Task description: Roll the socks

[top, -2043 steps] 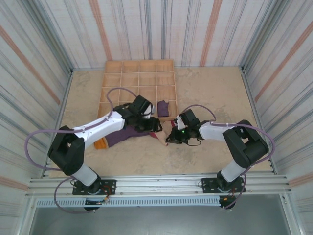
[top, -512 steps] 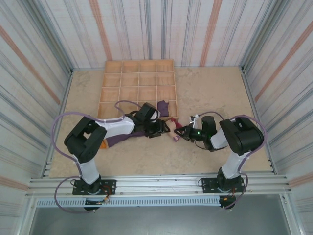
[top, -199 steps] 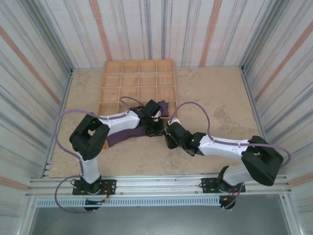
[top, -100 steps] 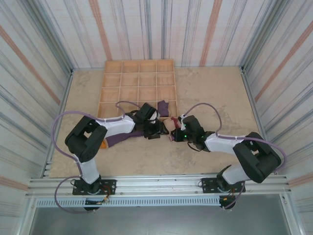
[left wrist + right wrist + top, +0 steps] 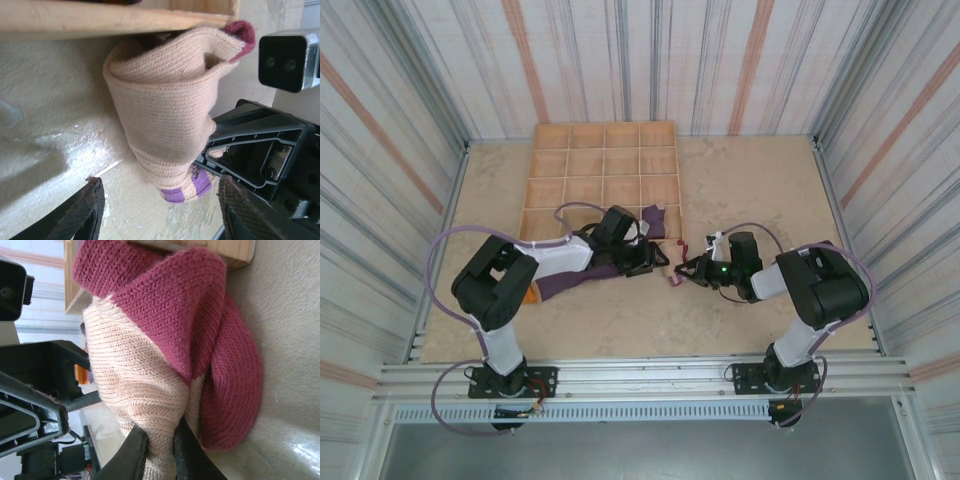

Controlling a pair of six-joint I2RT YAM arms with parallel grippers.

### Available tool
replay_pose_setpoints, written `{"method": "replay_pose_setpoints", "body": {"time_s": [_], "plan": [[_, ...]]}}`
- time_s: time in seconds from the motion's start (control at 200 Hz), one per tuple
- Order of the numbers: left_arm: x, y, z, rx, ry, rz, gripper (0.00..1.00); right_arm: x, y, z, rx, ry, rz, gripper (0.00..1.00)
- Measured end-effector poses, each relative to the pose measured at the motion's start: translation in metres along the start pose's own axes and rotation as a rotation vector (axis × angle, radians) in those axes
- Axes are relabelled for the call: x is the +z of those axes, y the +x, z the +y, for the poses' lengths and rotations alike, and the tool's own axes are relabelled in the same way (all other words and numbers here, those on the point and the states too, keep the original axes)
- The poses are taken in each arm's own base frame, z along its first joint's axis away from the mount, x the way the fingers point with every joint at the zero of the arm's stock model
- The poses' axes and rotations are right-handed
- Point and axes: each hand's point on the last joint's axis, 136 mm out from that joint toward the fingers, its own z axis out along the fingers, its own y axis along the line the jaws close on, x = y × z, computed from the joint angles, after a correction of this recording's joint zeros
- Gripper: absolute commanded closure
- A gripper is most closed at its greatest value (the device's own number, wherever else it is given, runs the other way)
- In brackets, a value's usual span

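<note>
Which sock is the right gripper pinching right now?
The tan sock with the red toe: the right gripper is shut on it. The purple sock lies by the left arm, the dark sock in the tray.

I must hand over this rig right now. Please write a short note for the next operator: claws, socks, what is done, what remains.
Left claw: open beside the tan sock, gripping nothing.
Right claw: shut, pinching the tan sock.
Tan sock: loosely folded over against the wooden tray's near edge; roll not finished.
Purple sock: lying flat, unrolled, left of the tan sock.
Dark purple sock: in the tray's near right compartment; rolled or not, cannot tell.
Left to do: finish the tan roll, then roll the purple sock.
</note>
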Motion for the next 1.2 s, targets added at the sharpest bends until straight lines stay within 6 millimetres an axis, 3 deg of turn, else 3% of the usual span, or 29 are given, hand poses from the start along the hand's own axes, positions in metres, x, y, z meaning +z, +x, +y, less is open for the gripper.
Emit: {"method": "replay_pose_setpoints", "body": {"time_s": [0.25, 0.476, 0.711, 0.947, 1.072, 1.197], "plan": [[0.02, -0.021, 0.006, 0.014, -0.04, -0.024, 0.46, -0.006, -0.003, -0.01, 0.15, -0.067, 0.026, 1.0], [0.03, -0.023, 0.005, 0.029, -0.042, -0.017, 0.58, -0.009, -0.004, -0.012, 0.22, -0.075, 0.021, 1.0], [0.036, -0.021, -0.002, 0.05, -0.033, -0.009, 0.85, -0.017, -0.003, -0.011, 0.257, -0.01, 0.006, 0.65], [0.039, -0.019, -0.003, 0.08, -0.024, 0.011, 0.87, -0.036, -0.021, 0.011, 0.114, 0.166, -0.033, 0.34], [0.042, -0.019, -0.005, 0.094, -0.012, 0.024, 0.87, -0.038, -0.028, 0.015, 0.039, 0.244, -0.019, 0.28], [0.043, -0.018, -0.006, 0.098, -0.004, 0.031, 0.87, -0.034, -0.025, 0.001, 0.005, 0.328, 0.029, 0.27]]}}
